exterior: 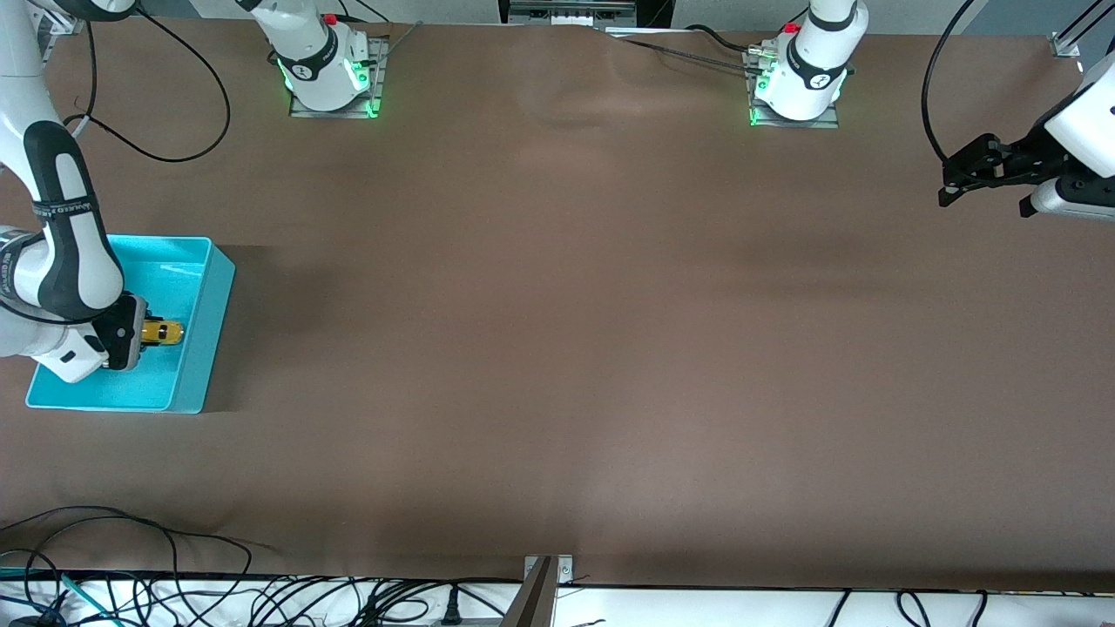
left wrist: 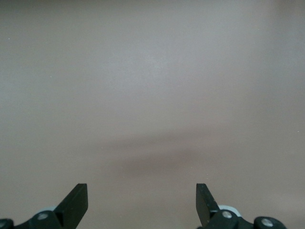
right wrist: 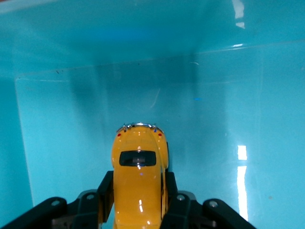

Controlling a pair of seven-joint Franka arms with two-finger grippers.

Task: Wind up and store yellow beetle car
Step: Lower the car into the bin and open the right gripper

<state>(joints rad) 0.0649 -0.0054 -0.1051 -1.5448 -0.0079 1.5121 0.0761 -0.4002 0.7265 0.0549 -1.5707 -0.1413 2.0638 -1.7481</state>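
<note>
The yellow beetle car is inside the turquoise bin at the right arm's end of the table. My right gripper is down in the bin, shut on the car. In the right wrist view the car sits between the two black fingers, which press on its sides, with the bin's floor and walls all round it. My left gripper is open and empty, held above the bare table at the left arm's end; its fingertips stand wide apart in the left wrist view.
Brown table. The arm bases stand along the table's edge farthest from the front camera. Cables lie along the edge nearest the camera.
</note>
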